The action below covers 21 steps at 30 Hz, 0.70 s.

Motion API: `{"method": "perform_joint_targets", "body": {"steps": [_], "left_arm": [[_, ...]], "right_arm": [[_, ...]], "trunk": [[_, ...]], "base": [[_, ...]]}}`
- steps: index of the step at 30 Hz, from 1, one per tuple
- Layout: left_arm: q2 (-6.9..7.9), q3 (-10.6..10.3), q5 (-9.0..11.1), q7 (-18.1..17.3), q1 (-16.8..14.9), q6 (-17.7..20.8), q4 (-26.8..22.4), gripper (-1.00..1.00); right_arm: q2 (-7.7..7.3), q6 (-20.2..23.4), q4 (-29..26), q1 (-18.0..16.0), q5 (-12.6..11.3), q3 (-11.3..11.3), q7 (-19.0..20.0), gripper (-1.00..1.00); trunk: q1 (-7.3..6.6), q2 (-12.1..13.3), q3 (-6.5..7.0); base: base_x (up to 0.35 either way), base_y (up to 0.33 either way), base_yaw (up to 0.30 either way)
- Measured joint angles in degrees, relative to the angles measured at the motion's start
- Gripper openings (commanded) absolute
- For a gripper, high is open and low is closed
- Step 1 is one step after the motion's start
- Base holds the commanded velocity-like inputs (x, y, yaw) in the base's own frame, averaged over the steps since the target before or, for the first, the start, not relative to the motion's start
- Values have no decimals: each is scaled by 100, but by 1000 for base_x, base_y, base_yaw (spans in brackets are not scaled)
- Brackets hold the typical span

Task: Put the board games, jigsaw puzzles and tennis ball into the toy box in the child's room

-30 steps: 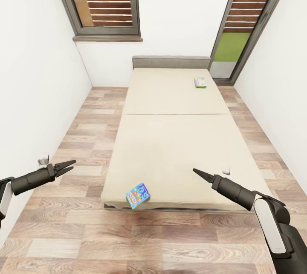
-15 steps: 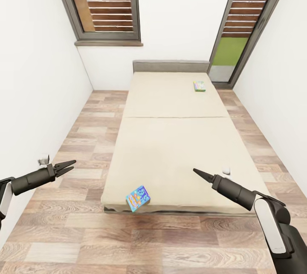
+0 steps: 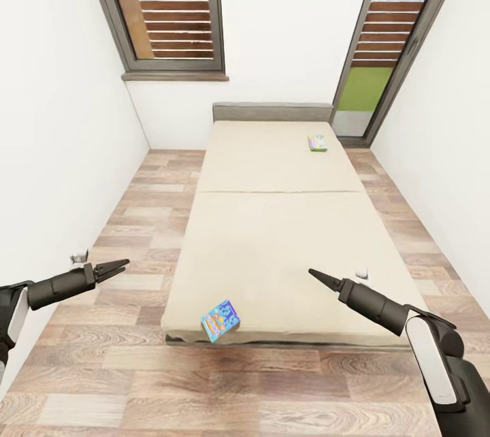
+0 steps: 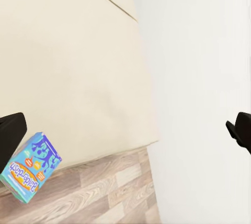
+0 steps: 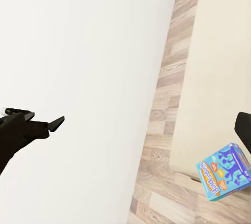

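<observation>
Nearby, small blue board game (image 3: 220,319) tilted at bed (image 3: 272,233) edge; left fingers (image 3: 112,267) slightly spread, right fingers (image 3: 320,278) spread apart.

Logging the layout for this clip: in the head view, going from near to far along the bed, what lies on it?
Small blue printed game box at the foot edge → green-edged white-blue game box → grey headboard.

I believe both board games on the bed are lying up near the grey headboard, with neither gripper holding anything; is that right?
Not quite. In the head view only the white-blue board game lies near the headboard. The small blue board game sits at the foot edge of the bed. The left gripper and right gripper indeed hold nothing.
</observation>
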Motion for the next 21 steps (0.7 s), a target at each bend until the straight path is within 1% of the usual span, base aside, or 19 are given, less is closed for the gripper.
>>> {"method": "perform_joint_targets", "body": {"steps": [14, 21], "left_arm": [[1, -29, -13, -45, 4, -9, 0, 100], [18, -22, -35, -45, 5, -10, 8, 100]], "right_arm": [[-9, -1, 2, 4, -14, -4, 5, 100], [2, -7, 4, 65, -42, -4, 6, 100]], "trunk": [[0, 0, 134], [0, 0, 201]], "base": [[0, 0, 0], [0, 0, 0]]}}
